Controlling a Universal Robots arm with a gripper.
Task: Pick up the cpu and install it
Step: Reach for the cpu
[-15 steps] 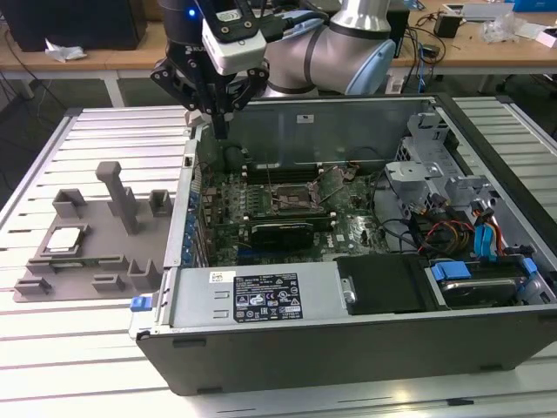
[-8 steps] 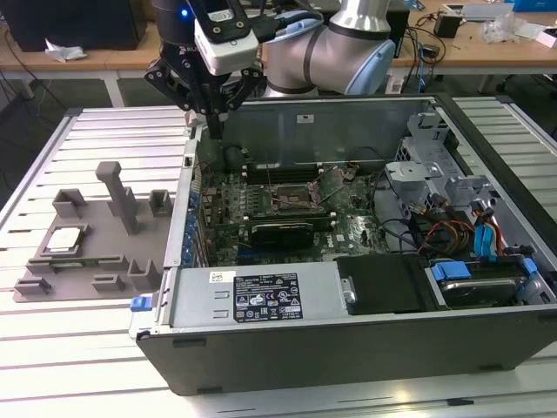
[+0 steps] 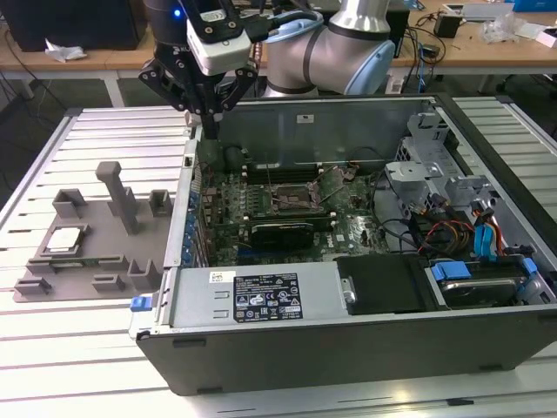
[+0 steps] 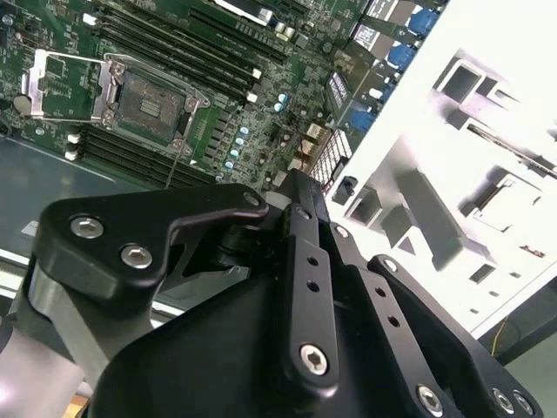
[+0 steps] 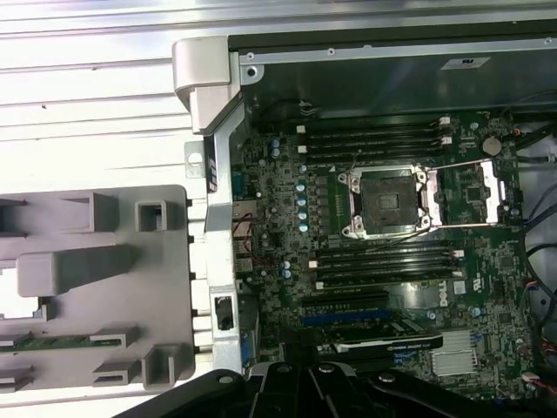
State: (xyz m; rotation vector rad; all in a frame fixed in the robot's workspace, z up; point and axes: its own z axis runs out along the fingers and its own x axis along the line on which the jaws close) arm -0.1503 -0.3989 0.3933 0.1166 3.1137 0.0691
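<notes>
slatted table (image 3: pixel 78 366), cpu (image 3: pixel 64 239) well apart from pincer (image 3: pixel 209 132)

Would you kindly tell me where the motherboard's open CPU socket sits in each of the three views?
Exterior view: the CPU socket lies mid-motherboard inside the computer case.
Second wrist view: the socket sits between memory slots, its lid frame swung open.
First wrist view: the socket, between the memory slots.
Shared landmark: the grey moulded tray beside the case.

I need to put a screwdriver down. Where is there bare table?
In the exterior view, bare table slats lie behind the grey tray and in front of it, beside the computer case. Inside the case is crowded; the gripper hangs above its rim.
</notes>
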